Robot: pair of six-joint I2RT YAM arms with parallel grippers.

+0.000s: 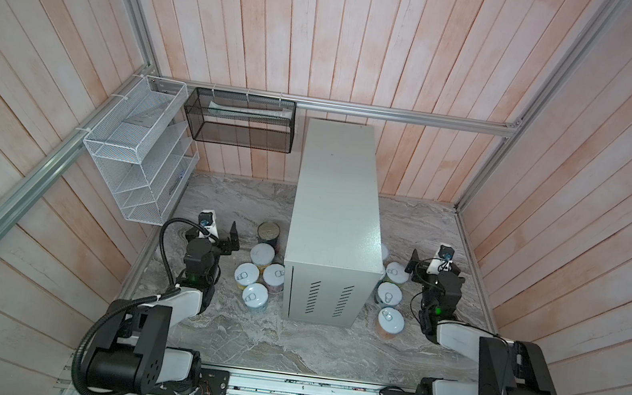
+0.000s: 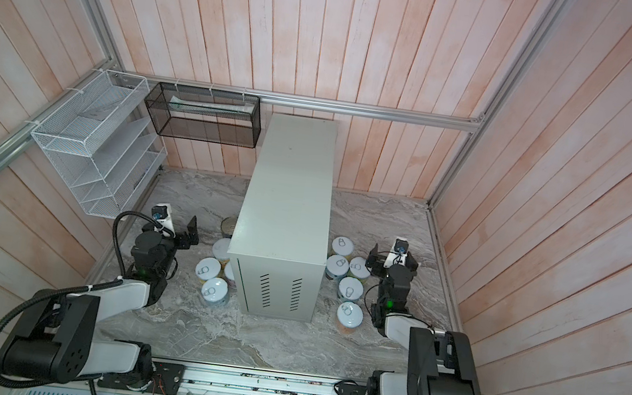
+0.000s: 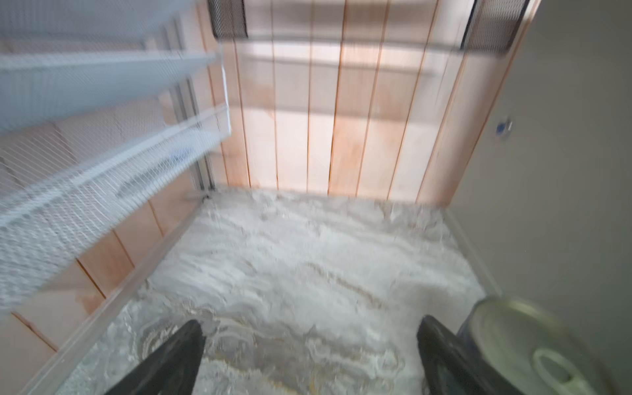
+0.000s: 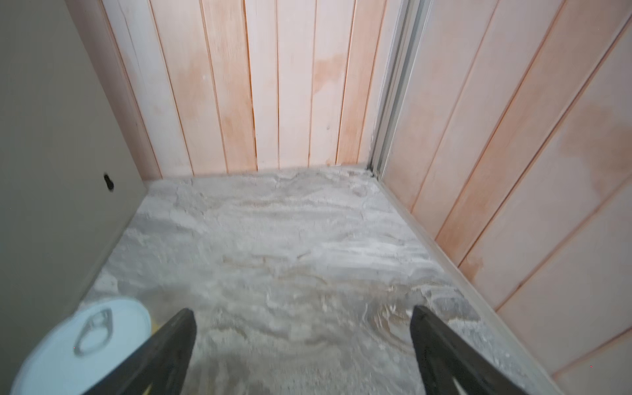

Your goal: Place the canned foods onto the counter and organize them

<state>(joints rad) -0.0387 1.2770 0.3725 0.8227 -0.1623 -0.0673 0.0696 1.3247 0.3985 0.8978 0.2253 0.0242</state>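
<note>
Step in hand: the opening pick, as I judge it. The counter has nothing on its flat top and every tin stands on the tabletop.
Left gripper: fingers spread wide and empty, low by the counter's left flank. The dark-blue tin stands just outside one finger.
Right gripper: fingers spread wide and empty, by the counter's right flank. A pale-lidded tin sits just outside them.
Canned foods: four small tins and the dark-blue tin cluster close by the counter's left flank. Five more line its right flank. All are upright.
Next move: probably shift a gripper toward the counter to straddle its nearest tin, close, then lift high, since the counter's top stands well above the lids.
Surface: grey marble-patterned tabletop.
Room: pale wooden plank walls and an aluminium frame. A white wire rack and a black mesh basket hang left of the counter.
</note>
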